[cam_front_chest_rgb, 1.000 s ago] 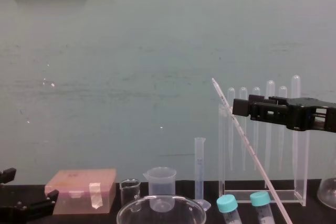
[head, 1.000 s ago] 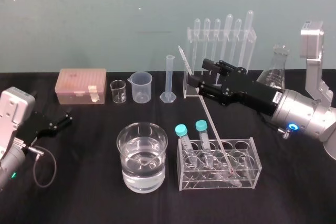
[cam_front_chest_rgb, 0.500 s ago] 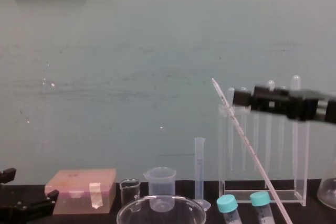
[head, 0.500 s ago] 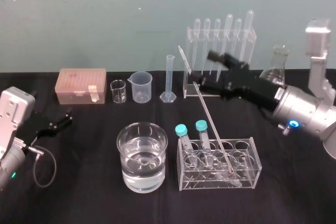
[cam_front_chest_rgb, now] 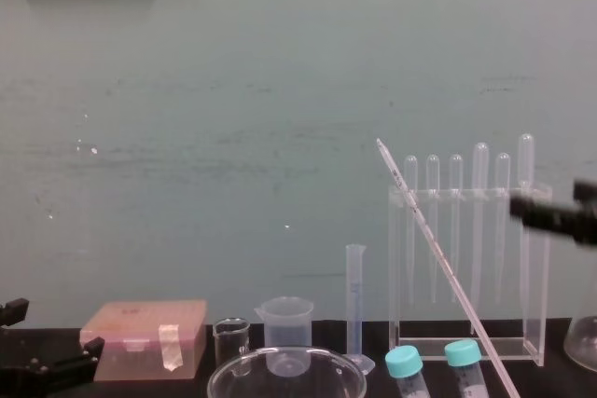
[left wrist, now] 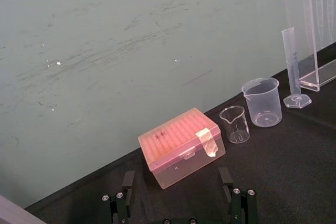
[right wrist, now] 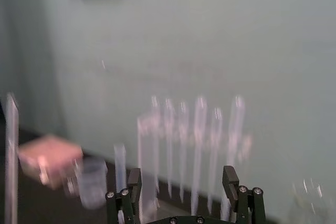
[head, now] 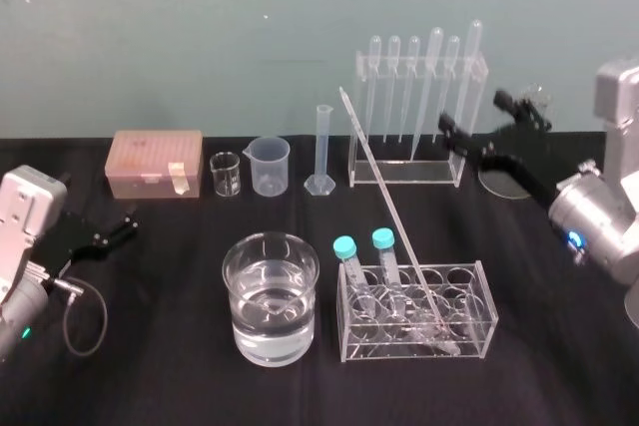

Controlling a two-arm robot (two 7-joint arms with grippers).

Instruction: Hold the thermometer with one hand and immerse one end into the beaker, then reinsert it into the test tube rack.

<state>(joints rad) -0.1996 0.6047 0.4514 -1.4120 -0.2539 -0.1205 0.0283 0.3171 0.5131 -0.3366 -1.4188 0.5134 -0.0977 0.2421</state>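
The thermometer [head: 384, 192] is a long thin glass rod. Its lower end stands in the low clear test tube rack [head: 469, 331] at the front, beside two teal-capped tubes, and it leans up to the left, free of any gripper. It also crosses the chest view [cam_front_chest_rgb: 443, 272]. The beaker [head: 270, 296], wide and part full of water, sits left of the rack. My right gripper [head: 477, 115] hangs open and empty to the right of the thermometer's top, by the tall pipette stand [head: 419, 107]. Its fingers [right wrist: 231, 179] are spread. My left gripper [head: 115, 229] rests open at the table's left.
Along the back stand a pink tip box [head: 156, 163], a tiny glass beaker [head: 226, 175], a plastic spouted beaker [head: 270, 165] and a graduated cylinder [head: 321, 152]. A conical flask [head: 519, 162] stands behind the right arm.
The right gripper opened off the thermometer and drew back to the right. The thermometer stayed leaning in the low rack. The left arm has not moved.
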